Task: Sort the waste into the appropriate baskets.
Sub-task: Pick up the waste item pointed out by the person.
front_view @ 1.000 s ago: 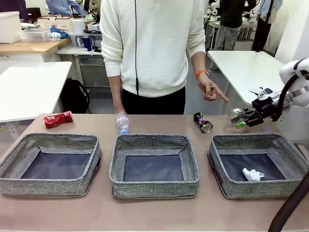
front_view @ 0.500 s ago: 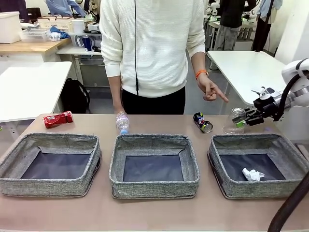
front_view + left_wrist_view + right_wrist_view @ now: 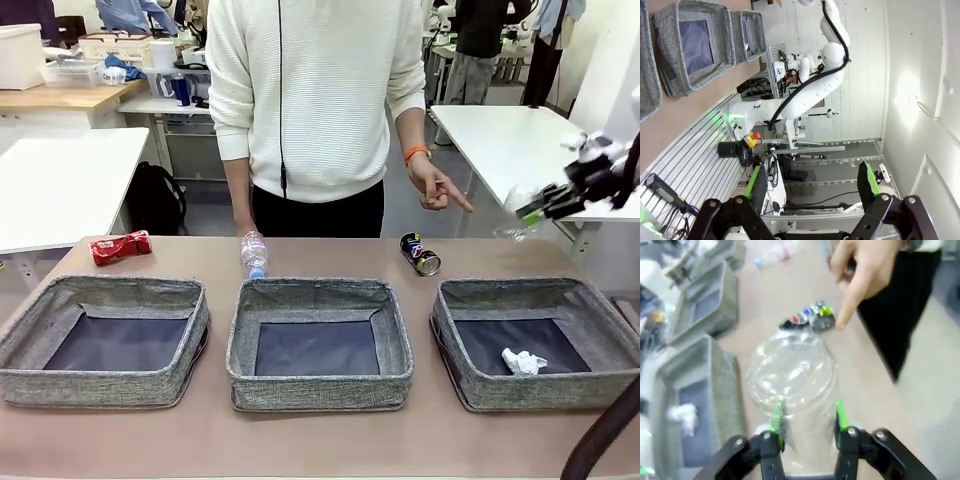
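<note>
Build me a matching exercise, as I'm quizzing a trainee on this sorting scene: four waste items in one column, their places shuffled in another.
1. red can
2. plastic bottle
3. paper wad
4. clear cup

A. inside the right basket
B. gripped by the right tool, off the table
C. on the table beyond the left basket
D. on the table beyond the middle basket

Pairs: 1-C, 2-D, 3-A, 4-B

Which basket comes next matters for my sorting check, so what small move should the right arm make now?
Probably carry the clear plastic cup, clamped in the right gripper and raised off the table, further outward to the right, away from the empty middle basket; the right basket holds the paper wad.
</note>
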`<action>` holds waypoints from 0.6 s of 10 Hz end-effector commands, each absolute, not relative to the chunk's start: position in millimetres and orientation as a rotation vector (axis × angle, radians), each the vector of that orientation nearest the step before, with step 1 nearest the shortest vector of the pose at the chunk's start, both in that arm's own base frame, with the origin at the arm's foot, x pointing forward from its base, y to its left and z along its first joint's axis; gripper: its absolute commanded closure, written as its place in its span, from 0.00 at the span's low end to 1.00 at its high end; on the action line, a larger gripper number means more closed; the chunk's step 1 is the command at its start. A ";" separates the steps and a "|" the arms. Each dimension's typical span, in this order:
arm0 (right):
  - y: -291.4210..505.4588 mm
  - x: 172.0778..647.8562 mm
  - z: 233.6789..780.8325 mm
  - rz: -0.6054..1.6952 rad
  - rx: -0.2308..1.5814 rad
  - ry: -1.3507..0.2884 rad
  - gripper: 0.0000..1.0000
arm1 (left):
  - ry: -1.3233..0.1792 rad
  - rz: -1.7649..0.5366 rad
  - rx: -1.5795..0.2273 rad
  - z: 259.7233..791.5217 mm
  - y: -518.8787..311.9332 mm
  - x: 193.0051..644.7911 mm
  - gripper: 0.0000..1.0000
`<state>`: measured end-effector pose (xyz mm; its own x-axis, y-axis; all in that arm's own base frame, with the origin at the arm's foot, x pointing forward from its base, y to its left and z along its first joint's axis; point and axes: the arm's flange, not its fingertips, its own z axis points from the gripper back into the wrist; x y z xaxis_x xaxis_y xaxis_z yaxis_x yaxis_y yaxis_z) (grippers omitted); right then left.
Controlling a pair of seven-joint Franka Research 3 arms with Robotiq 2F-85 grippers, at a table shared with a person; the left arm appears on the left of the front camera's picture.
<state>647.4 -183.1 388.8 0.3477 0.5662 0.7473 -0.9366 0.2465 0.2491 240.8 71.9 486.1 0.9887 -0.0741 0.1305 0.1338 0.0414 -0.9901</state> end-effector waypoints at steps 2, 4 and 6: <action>-135.6 571.8 460.3 0.654 0.362 -0.192 0.54 | -0.057 -0.170 -1.533 487.7 71.5 239.9 0.07; -125.1 561.0 452.7 0.544 0.160 0.044 0.54 | -0.057 -0.170 -1.533 487.7 71.5 239.9 0.07; -132.3 574.5 441.2 0.651 0.210 0.025 0.54 | -0.057 -0.170 -1.533 487.7 71.5 239.9 0.07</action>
<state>561.9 -131.9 444.4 0.7931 0.5888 0.1559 -0.6069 0.7854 0.1218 240.9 72.0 485.9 0.9887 -0.0740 0.1300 0.1333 0.0411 -0.9902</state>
